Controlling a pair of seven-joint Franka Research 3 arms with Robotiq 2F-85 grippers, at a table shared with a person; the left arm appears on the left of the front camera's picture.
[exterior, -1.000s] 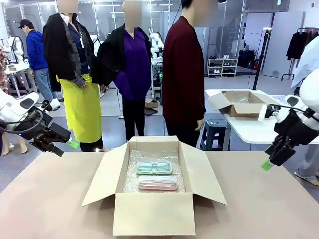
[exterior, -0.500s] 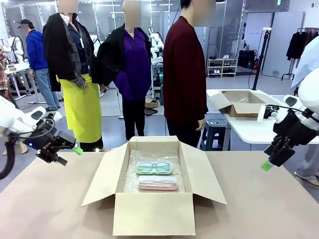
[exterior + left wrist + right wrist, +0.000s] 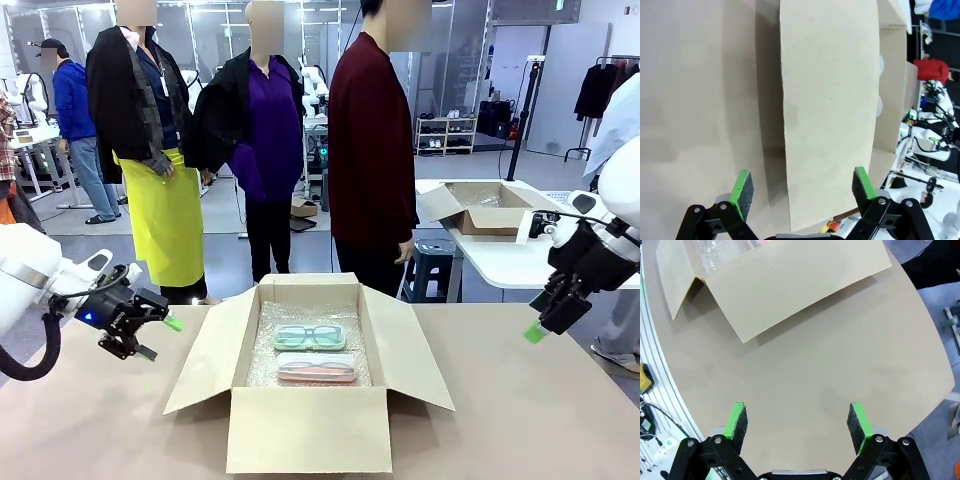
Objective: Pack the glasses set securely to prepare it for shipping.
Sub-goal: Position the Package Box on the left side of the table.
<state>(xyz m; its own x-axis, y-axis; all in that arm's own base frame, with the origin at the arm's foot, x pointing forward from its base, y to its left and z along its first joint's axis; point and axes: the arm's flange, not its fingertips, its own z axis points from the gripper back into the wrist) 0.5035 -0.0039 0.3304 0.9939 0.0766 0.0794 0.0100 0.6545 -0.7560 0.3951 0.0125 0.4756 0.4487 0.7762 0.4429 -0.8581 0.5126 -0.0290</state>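
Simply mint green case (image 3: pixel 309 337), pale pink case (image 3: pixel 316 369), both flat

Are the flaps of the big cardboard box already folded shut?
No, the cardboard box stands open, flaps spread outward, showing the mint green case and the pink case inside.

The large brown open box (image 3: pixel 300 430) was plain cardboard, matt and slightly fibrous. The clear bubble-wrap sheet (image 3: pixel 262 362) lining its floor was glossy, crinkled plastic. The mint green rounded case (image 3: pixel 309 337) and the pale pink rounded case (image 3: pixel 316 369) looked like smooth, faintly shiny plastic. The beige tabletop (image 3: pixel 520 430) was smooth and matt. The green pads (image 3: pixel 737 422) of the right gripper (image 3: pixel 797 415) had dark, grainy faces.
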